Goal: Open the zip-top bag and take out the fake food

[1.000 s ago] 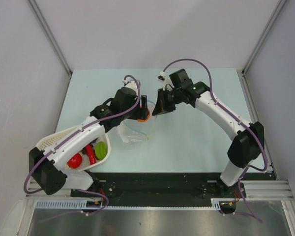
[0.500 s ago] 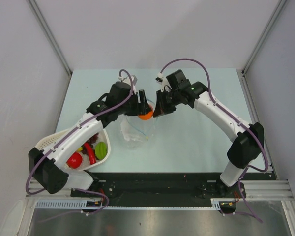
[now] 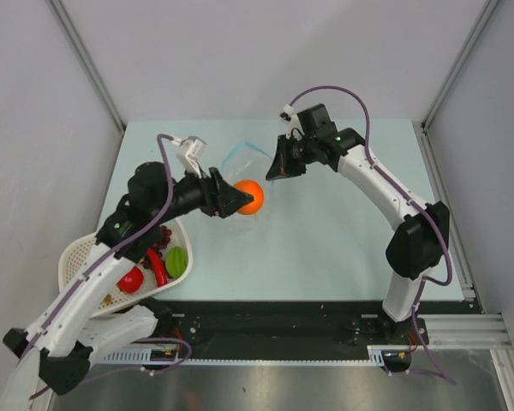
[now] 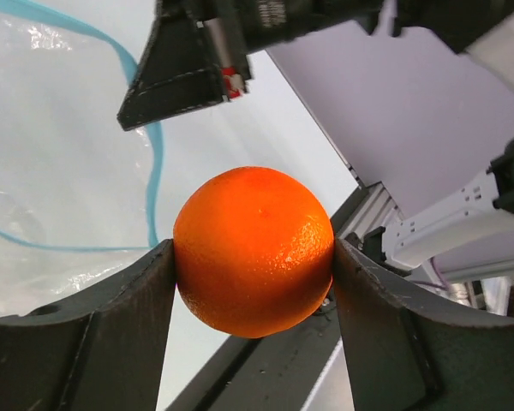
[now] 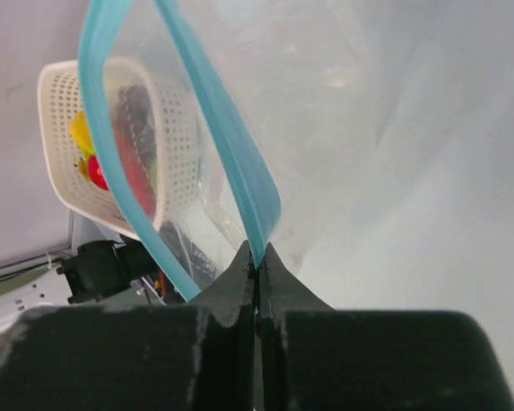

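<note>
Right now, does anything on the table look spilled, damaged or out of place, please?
Nothing stands out. The left gripper holds the orange ball squarely, the right gripper pinches the bag by its teal strip, mouth open, and the other food lies in the basket.

A pale green table sits boxed in by plain grey walls and slanting metal posts, evenly lit.

Near-left on table, basket; toy ball in left end effector, zip-top bag just behind it.
</note>
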Controlling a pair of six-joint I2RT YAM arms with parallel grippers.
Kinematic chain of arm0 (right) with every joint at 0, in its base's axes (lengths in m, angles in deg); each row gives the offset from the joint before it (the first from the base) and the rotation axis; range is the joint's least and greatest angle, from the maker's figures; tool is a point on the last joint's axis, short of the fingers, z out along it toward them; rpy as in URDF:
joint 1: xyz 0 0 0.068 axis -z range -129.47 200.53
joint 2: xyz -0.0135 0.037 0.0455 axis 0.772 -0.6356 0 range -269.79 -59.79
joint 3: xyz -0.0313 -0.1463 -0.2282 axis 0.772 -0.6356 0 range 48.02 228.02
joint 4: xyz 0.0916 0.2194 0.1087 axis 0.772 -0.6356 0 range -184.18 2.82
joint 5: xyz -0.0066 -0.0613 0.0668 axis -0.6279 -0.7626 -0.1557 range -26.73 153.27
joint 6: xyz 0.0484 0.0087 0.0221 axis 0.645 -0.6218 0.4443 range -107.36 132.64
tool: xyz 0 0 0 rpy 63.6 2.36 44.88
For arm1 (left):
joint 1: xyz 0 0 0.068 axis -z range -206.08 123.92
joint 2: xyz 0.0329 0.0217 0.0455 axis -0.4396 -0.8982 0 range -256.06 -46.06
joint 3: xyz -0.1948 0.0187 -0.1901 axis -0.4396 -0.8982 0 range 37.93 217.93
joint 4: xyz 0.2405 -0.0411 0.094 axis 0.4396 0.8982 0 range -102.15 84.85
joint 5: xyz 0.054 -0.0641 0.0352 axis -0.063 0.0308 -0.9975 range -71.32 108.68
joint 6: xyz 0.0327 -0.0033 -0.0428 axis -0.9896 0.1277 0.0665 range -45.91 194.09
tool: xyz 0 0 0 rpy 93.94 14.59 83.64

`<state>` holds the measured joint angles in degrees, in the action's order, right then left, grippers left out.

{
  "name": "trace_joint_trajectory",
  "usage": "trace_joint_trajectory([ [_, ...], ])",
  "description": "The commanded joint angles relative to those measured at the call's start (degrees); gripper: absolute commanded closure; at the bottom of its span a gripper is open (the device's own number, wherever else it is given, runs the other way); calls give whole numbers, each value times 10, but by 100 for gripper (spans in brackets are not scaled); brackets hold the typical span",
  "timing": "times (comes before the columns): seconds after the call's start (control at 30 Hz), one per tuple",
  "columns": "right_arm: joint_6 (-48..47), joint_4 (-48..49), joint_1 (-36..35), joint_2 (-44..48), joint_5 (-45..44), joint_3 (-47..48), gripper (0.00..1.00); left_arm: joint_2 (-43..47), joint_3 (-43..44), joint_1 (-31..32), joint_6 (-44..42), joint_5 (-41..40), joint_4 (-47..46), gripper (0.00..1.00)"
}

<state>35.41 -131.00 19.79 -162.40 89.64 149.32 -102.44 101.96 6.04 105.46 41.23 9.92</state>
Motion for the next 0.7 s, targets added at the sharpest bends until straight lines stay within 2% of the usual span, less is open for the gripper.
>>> trace_joint_trajectory([
  [0.0, 46, 60, 2, -38, 29, 51, 100, 77, -2, 0, -78, -38, 14, 100],
  [0.13, 39, 51, 4, -67, 29, 87, 100, 136, -5, 0, -81, -138, 59, 100],
  [0.17, 41, 52, 6, -71, 31, 91, 100, 138, 0, 0, -70, -192, 83, 100],
  [0.2, 47, 57, 8, -78, 35, 94, 100, 138, 7, 0, -55, -296, 143, 100],
  [0.27, 56, 65, 11, -80, 36, 98, 100, 133, 9, 0, 17, -420, 215, 100],
  [0.3, 68, 76, 12, -81, 41, 100, 100, 124, 6, -4, 45, -515, 288, 100],
  [0.33, 72, 81, 13, -81, 41, 103, 100, 114, 5, -11, 87, -542, 320, 100],
  [0.47, 81, 97, 20, -77, 35, 110, 100, 10, -26, -75, 96, -571, 384, 100],
  [0.5, 84, 104, 22, -76, 38, 110, 100, -8, -36, -119, 95, -557, 381, 100],
  [0.6, 92, 116, 29, -72, 47, 110, 100, -68, -68, -179, 82, -507, 352, 100],
  [0.67, 92, 113, 34, -71, 54, 117, 100, -86, -86, -190, 83, -499, 332, 100],
])
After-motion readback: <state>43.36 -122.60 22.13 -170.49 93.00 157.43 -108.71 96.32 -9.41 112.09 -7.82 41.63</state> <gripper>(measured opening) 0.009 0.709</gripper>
